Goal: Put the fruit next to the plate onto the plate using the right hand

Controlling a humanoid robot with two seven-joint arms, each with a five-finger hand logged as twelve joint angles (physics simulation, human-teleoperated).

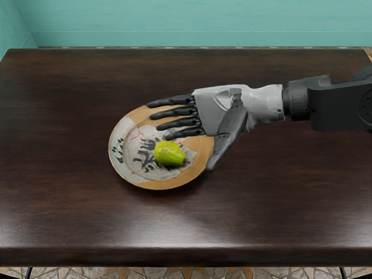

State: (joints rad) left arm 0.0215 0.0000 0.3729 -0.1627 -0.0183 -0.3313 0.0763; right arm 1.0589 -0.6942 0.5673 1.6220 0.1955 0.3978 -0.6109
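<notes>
A yellow-green fruit [169,153] lies on the round tan plate [123,152], near the plate's middle. My right hand [195,131] hovers over the plate's upper right part, its arm coming in from the right edge. Its dark fingers [174,113] stretch out to the left, spread and straight, above and just behind the fruit. The thumb [224,142] points down toward the plate's right rim. The hand is open and holds nothing; a small gap separates it from the fruit. The hand hides part of the plate's right side.
The plate rests on a dark wooden table [279,197]. A teal wall [197,23] runs behind the table's far edge. The table's front edge lies near the bottom of the view.
</notes>
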